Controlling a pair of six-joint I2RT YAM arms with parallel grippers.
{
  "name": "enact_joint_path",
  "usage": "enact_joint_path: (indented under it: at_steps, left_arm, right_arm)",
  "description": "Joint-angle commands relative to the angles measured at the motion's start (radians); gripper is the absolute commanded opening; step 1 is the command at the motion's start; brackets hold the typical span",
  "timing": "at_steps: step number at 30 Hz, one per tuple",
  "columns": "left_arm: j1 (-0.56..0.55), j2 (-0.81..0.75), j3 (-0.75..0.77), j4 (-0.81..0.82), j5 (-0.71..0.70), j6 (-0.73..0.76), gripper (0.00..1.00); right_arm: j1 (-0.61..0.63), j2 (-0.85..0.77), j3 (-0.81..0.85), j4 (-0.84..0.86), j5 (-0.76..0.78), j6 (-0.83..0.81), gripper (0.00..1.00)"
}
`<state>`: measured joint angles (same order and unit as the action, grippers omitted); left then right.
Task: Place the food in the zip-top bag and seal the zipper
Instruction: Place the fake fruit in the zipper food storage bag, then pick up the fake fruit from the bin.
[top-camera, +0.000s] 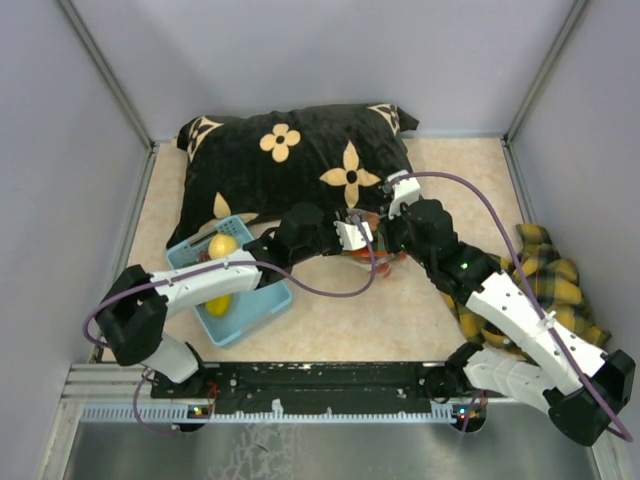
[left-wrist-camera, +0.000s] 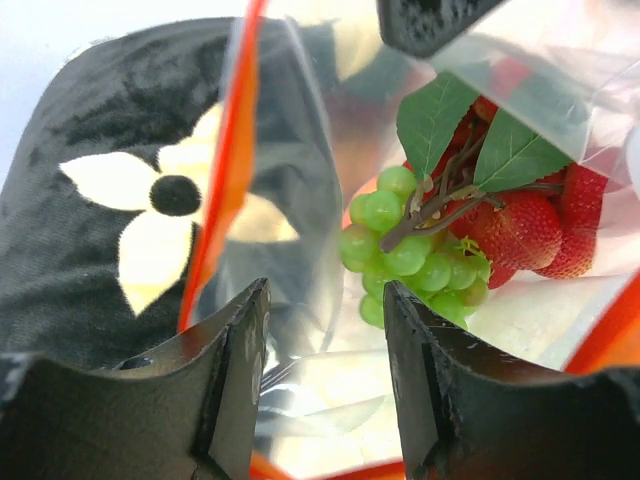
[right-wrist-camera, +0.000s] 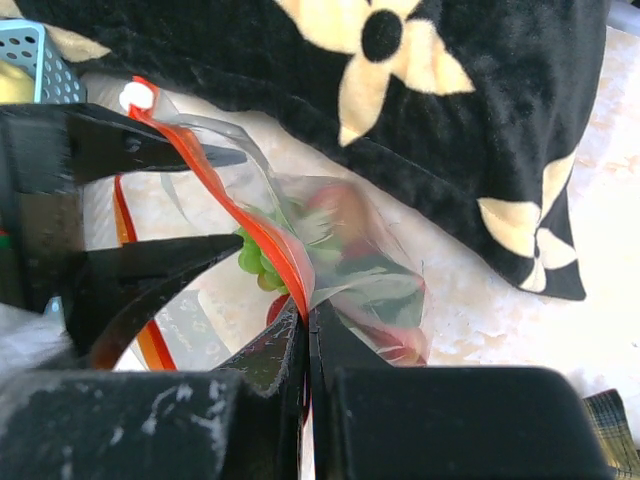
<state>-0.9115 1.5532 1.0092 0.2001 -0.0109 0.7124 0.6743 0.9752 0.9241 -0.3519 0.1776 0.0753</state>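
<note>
Clear plastic of the zip-top bag (right-wrist-camera: 350, 250) is seen just in front of the black pillow (top-camera: 300, 160), with green grapes (left-wrist-camera: 405, 255) and strawberries (left-wrist-camera: 520, 230) inside. Its red zipper (right-wrist-camera: 240, 205) is pinched by the closed jaws of the right gripper (right-wrist-camera: 307, 330). The left gripper (left-wrist-camera: 325, 350) is held with jaws apart in the bag's open mouth. Yellow fruit (top-camera: 222, 245) is seen in the blue basket (top-camera: 255, 312).

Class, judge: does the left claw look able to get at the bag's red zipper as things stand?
Probably yes. The left claw is open at the zip-top bag, the red zipper running just past its fingers with nothing between. The right claw pinches the strip elsewhere.
</note>
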Motion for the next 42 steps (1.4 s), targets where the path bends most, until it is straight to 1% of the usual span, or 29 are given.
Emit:
enact_joint_path:
  at_steps: [1, 6, 10, 12, 15, 19, 20, 22, 24, 28, 33, 35, 40, 42]
  left_arm:
    - [-0.013, -0.104, 0.007, -0.01, 0.039, -0.096, 0.56]
    - [-0.019, -0.207, -0.017, -0.055, 0.079, -0.181, 0.61]
    - [-0.02, -0.279, -0.038, -0.086, 0.057, -0.293, 0.64]
    - [-0.02, -0.311, -0.034, -0.118, 0.0, -0.378, 0.68]
    - [-0.019, -0.363, -0.025, -0.215, -0.121, -0.488, 0.79]
    - [-0.02, -0.423, 0.0, -0.383, -0.243, -0.627, 0.86]
    - [-0.018, -0.442, 0.005, -0.431, -0.274, -0.674, 0.89]
    - [-0.017, -0.473, 0.011, -0.518, -0.307, -0.748, 0.92]
    - [-0.017, -0.502, 0.01, -0.604, -0.357, -0.841, 0.99]
    - [0.0, -0.529, 0.014, -0.772, -0.45, -0.997, 1.0]
    - [0.084, -0.508, 0.035, -0.962, -0.463, -1.146, 1.0]
    - [0.128, -0.512, 0.024, -1.005, -0.455, -1.197, 1.0]
    - [0.199, -0.533, -0.02, -1.041, -0.436, -1.285, 1.0]
    - [0.232, -0.525, -0.04, -1.05, -0.411, -1.296, 1.0]
  right_arm:
    - [0.01, -0.038, 0.019, 0.074, -0.001, 0.006, 0.0]
    - [0.01, -0.033, 0.018, 0.081, 0.01, 0.007, 0.0]
    - [0.01, -0.023, 0.02, 0.082, 0.007, 0.007, 0.0]
    - [0.01, -0.022, 0.021, 0.081, 0.008, 0.006, 0.0]
    - [0.011, -0.026, 0.023, 0.074, 0.018, 0.004, 0.0]
    - [0.01, -0.041, 0.008, 0.076, 0.029, 0.003, 0.0]
    - [0.01, -0.045, 0.005, 0.076, 0.032, 0.002, 0.0]
    - [0.011, -0.047, 0.002, 0.076, 0.032, 0.001, 0.0]
    - [0.01, -0.047, 0.001, 0.074, 0.03, -0.002, 0.0]
    - [0.01, -0.049, -0.004, 0.082, 0.019, -0.002, 0.0]
    - [0.01, -0.051, -0.019, 0.088, 0.005, 0.003, 0.0]
    - [0.01, -0.056, -0.025, 0.09, 0.0, 0.003, 0.0]
    - [0.01, -0.073, -0.036, 0.1, -0.019, 0.005, 0.0]
    - [0.011, -0.078, -0.041, 0.107, -0.028, 0.007, 0.0]
